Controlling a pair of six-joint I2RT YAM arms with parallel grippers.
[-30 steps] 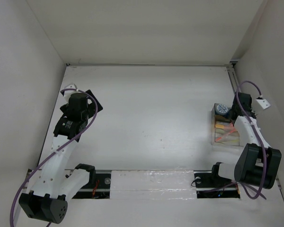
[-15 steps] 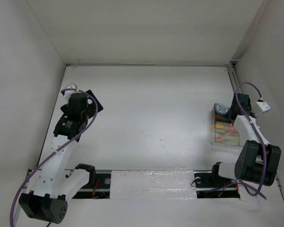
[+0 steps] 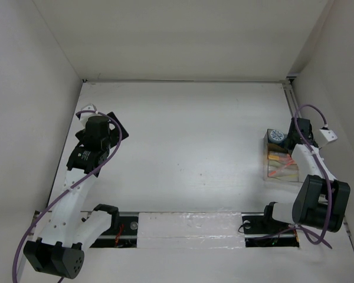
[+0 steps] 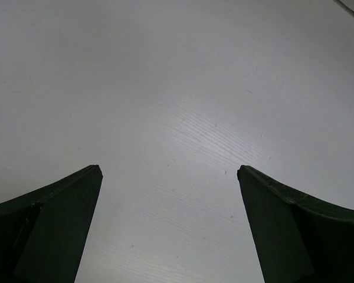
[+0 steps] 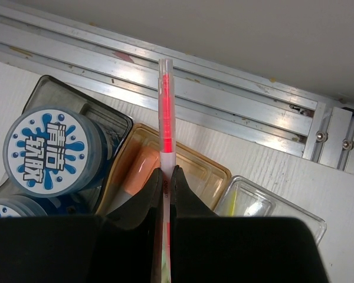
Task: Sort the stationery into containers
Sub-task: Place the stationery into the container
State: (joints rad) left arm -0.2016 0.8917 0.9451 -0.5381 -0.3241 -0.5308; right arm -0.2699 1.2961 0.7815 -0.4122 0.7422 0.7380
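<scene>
Drift is slight: right claw (image 5: 166, 177), clamped on a red-pink pen (image 5: 165, 106), has nudged over the tray (image 5: 209, 177), likely readying release; left claw (image 4: 168, 177) gapes empty.

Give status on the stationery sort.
Done: two blue-and-white rolls, an orange marker and a yellow marker sit in the compartment tray. In hand: right claw shut on a red pen over the tray. Remaining: drop that pen in. Left claw open. No other loose stationery shows overhead.
</scene>
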